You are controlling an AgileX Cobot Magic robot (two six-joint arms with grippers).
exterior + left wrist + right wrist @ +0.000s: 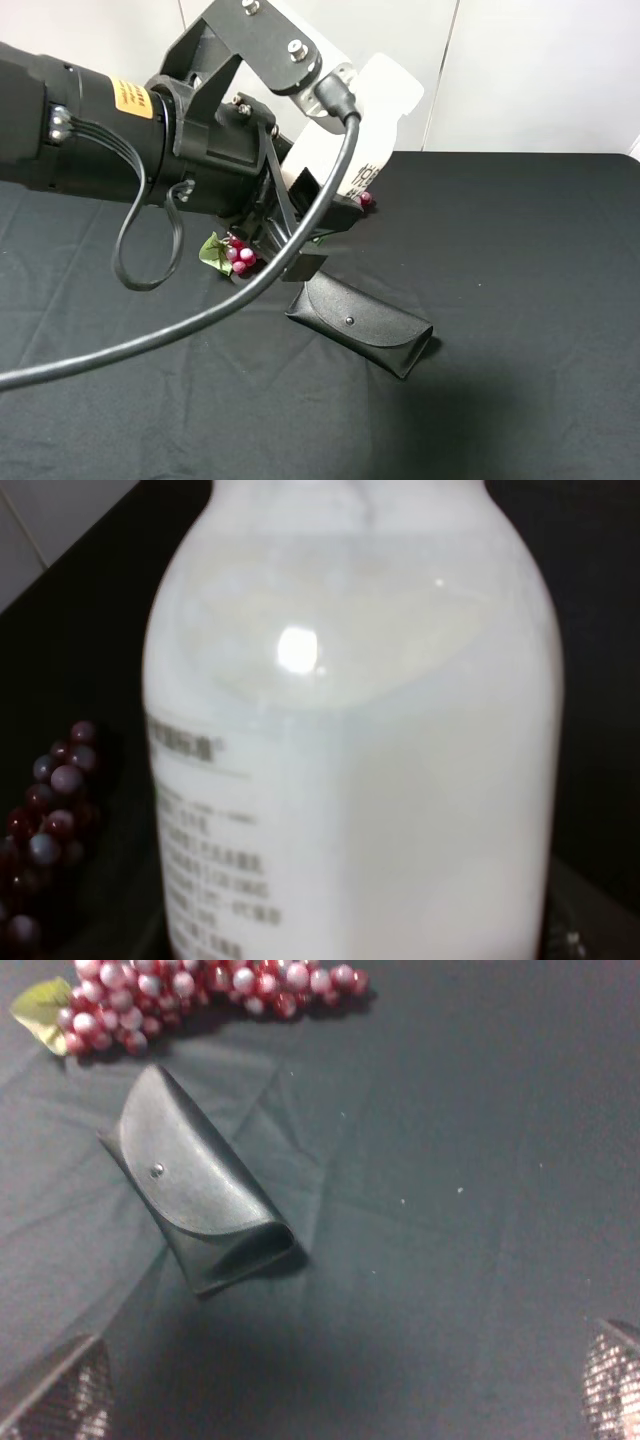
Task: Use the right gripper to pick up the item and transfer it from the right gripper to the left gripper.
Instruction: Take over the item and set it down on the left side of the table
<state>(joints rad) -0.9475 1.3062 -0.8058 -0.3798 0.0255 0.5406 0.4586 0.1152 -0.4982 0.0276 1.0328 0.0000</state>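
Item: the item [385, 100] is off the table [520, 300], held up in the air by your left gripper [330, 232]. In the left wrist view its white body [350, 760] fills almost the whole picture.
Long axis: tilted. The lower end sits at the left fingers, and the capped end rises up and away toward the back wall.
Left fingers: pinching the item low on its body, one finger on each side. The cable hides part of the contact in the exterior view.
Right fingers: spread wide with nothing between them. Only the two tips [60, 1395] show, at the corners of the right wrist view.
Right gripper: your right gripper [335, 1390] points down at the table, in front of the glasses case [200, 1195], with the grape bunch [200, 985] beyond it. It is outside the exterior view, so you cannot tell how far it is from the item.
Nearer arm: the left arm has the item; the right touches nothing.
Left arm pose: it reaches in from the left, roughly level and high, with its wrist over the grape bunch [240, 255] and just behind the glasses case [360, 325].
Step, as a judgement: the handover looks complete, and what is left for you is to hold steady.
Risk: the grip is low on a tilted bottle, so the capped end could swing if you move the arm sharply.
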